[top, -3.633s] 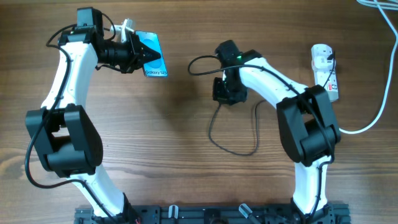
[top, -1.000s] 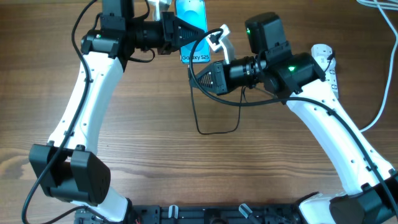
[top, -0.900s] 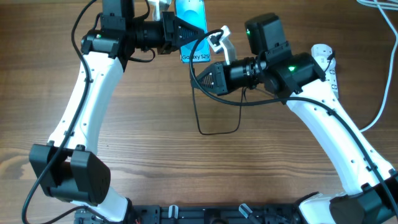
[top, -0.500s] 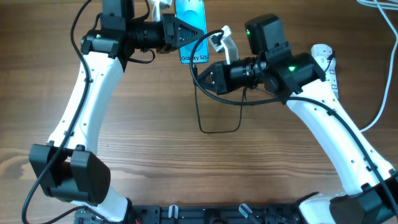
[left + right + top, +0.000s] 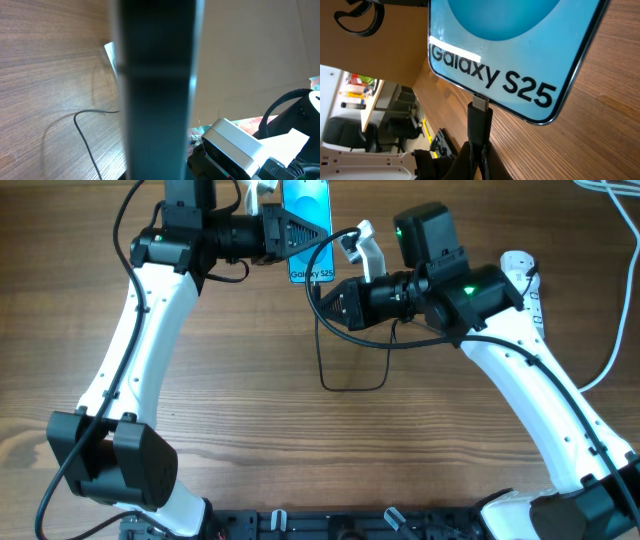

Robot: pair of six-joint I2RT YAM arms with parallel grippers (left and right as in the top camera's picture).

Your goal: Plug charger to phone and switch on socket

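1. The left claw [image 5: 303, 237] is clenched on the phone [image 5: 305, 198] at the far edge of the counter [image 5: 250, 440], a little left of centre.
2. The phone's cyan screen faces up in the overhead view. The end printed "Galaxy S25" points toward the near side.
3. In the left wrist view the phone [image 5: 157, 90] is a dark, blurred band running straight down the middle of the frame, so its details cannot be read there.
4. The right claw [image 5: 324, 296] is clenched on the charger [image 5: 355, 388] just behind its connector. It sits immediately near and right of the phone's lettered end.
5. In the right wrist view the charger's connector [image 5: 480, 114] stands up from the right claw [image 5: 476, 161]. Its metal tip meets the phone [image 5: 520, 55] at the middle of the lettered edge, just under the "y". How deep it sits cannot be told.
6. From the right claw the thin black cable drops toward the near side, makes a squared loop in the air above the bare wood and climbs back up under the right arm.
7. The socket [image 5: 514, 262] lies far right on the counter, well apart from the phone and partly covered by the right arm. Its switch cannot be made out.
8. A thick white cord [image 5: 612, 358] curves along the right edge of the counter.
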